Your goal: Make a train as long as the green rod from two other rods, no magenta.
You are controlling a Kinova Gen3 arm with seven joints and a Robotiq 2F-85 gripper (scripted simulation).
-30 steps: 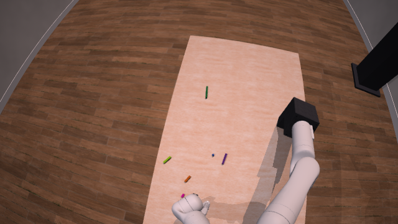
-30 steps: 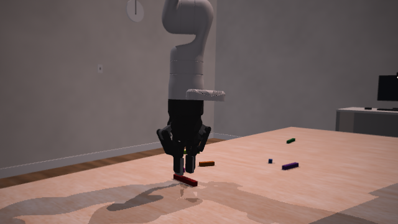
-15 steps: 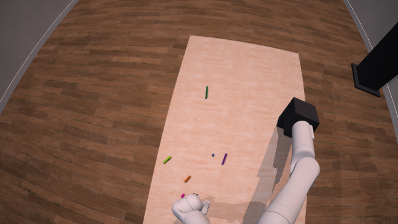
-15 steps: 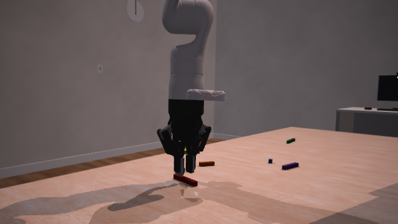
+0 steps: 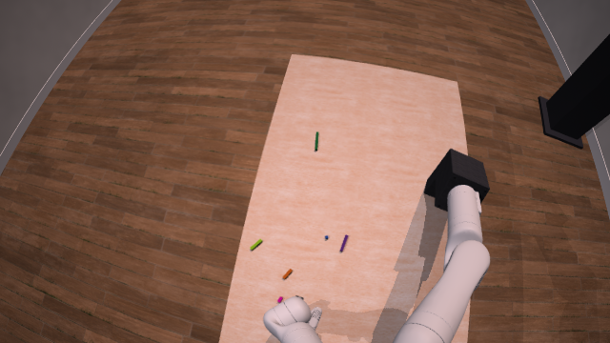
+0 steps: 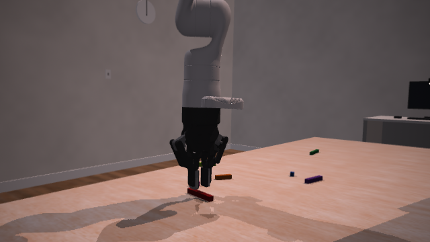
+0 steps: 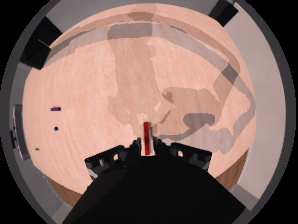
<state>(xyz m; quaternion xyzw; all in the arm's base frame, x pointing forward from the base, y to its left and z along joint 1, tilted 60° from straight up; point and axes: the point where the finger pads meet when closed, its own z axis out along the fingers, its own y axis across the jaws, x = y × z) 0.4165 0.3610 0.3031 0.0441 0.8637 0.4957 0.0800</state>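
Red rod [image 6: 200,195] [image 7: 146,138] lies beneath the narrowly parted fingers [image 6: 205,177], which hold nothing.

No legible txt, labels, brands, nos. or signs in any view; wall clock [image 6: 146,11] face is too small/dim to read.

Tool [image 6: 199,178] [image 7: 147,142] above rod [image 6: 200,194] [image 7: 146,138].

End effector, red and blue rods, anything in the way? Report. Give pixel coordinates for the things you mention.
End effector [image 6: 200,182] [image 7: 147,142] narrowly open, nothing gripped. Red rod [image 6: 201,195] [image 7: 146,132] just below fingertips; blue rod [image 5: 326,237] [image 6: 292,174] [image 7: 56,129] well apart, train unmade. No rod seen between them.
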